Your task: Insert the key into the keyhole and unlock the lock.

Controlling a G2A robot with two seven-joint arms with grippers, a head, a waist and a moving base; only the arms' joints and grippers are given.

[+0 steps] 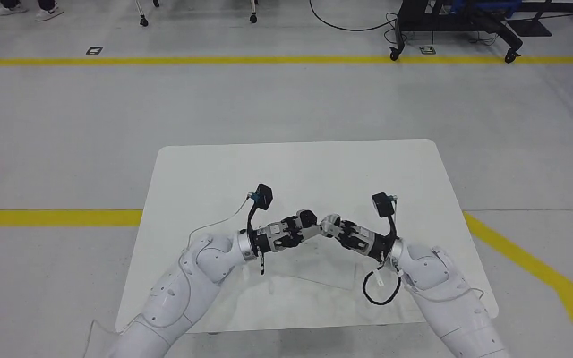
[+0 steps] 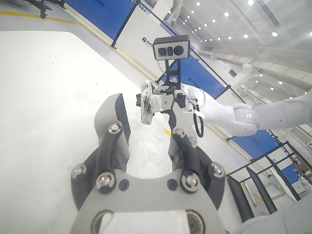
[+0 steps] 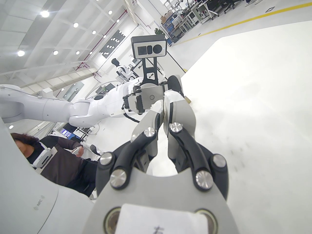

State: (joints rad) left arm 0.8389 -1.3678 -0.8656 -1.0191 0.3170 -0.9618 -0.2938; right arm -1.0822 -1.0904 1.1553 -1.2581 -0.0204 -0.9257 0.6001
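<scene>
Both arms meet above the white table's (image 1: 358, 170) near middle. My left gripper (image 1: 309, 219) (image 2: 146, 109) is open, its two fingers spread wide with nothing pinched between them. My right gripper (image 1: 329, 221) (image 3: 163, 109) faces it tip to tip with its fingers pressed together. Its tips are wrapped in silvery tape (image 2: 147, 104) with dark marks; I cannot tell whether they hold anything. In the right wrist view, a left finger (image 3: 174, 83) lies beside the right fingertips, and a small tan piece (image 3: 188, 100) shows just past them.
Bare white tabletop (image 2: 48, 74) (image 3: 256, 98) spreads beyond the grippers. Yellow floor lines (image 1: 269, 61) run behind and beside the table, and a wheeled black stand (image 1: 457, 27) sits far back right.
</scene>
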